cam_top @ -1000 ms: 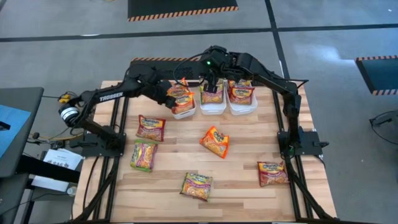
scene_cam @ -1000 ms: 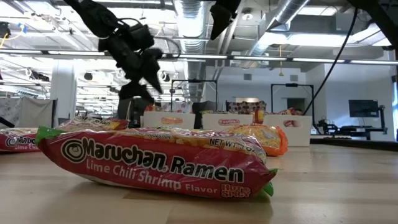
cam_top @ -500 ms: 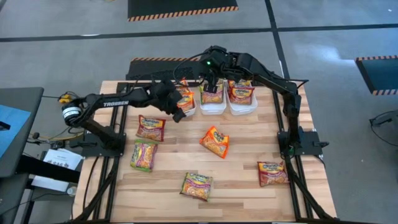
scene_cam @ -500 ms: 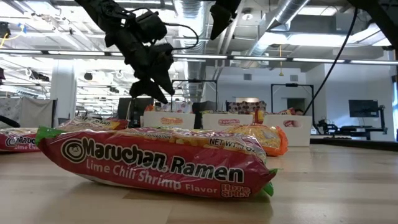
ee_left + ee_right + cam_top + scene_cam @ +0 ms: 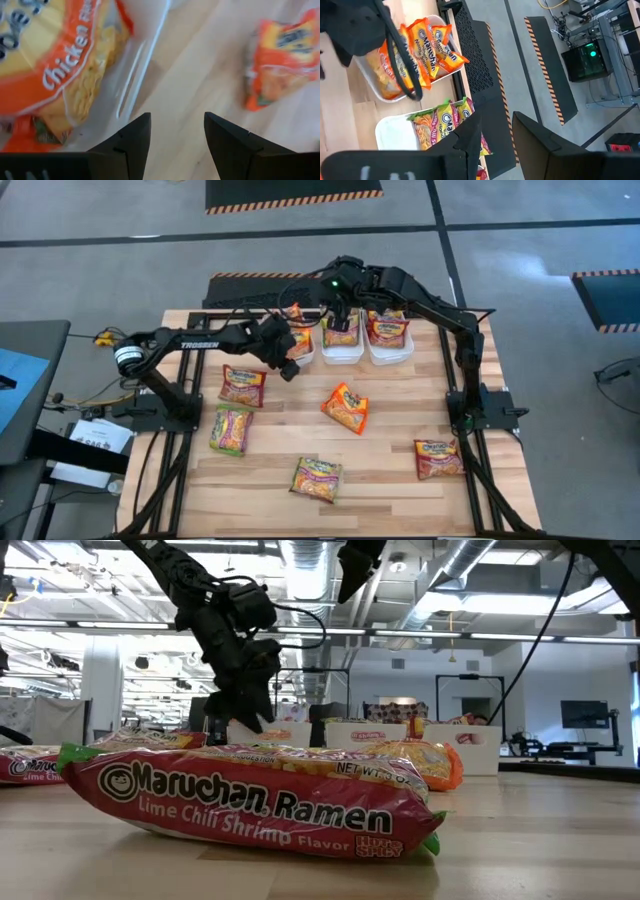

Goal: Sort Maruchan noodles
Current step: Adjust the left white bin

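Maruchan noodle packets lie flat on the wooden table: an orange one (image 5: 346, 407) in the middle, others at the left (image 5: 243, 385) (image 5: 231, 428) and near the front (image 5: 316, 478) (image 5: 438, 457). Three white bins stand at the far edge. The left bin (image 5: 300, 356) holds orange Chicken packets (image 5: 45, 75). My left gripper (image 5: 289, 363) (image 5: 175, 117) is open and empty, just off that bin's near side, above bare wood. My right gripper (image 5: 340, 315) (image 5: 495, 122) is open and empty, high above the middle bin (image 5: 342, 352).
The middle bin holds a green packet (image 5: 440, 125) and the right bin (image 5: 388, 352) holds red ones. In the low view a Lime Chili Shrimp packet (image 5: 250, 802) fills the foreground. There is bare wood between the bins and the loose packets.
My left gripper has drawn back from over the left bin toward the table's near edge and gone down, staying open and empty. The orange packets stay in the bin.
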Action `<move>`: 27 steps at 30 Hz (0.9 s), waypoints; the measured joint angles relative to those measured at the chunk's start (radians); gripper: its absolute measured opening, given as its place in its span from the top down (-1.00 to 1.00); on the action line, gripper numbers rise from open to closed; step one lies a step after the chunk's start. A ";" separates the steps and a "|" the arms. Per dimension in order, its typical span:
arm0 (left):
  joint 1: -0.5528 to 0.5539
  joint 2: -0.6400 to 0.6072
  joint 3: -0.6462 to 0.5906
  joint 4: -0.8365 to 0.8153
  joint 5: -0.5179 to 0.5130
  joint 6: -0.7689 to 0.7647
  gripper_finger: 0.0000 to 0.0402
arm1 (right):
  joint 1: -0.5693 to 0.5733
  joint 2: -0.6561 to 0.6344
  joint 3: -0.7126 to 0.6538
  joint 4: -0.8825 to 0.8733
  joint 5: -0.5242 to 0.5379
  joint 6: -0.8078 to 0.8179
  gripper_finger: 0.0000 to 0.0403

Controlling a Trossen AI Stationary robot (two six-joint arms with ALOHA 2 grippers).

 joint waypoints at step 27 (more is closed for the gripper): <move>0.010 -0.089 -0.005 -0.221 -0.107 0.061 0.11 | 0.001 0.000 0.000 -0.011 -0.003 -0.007 0.33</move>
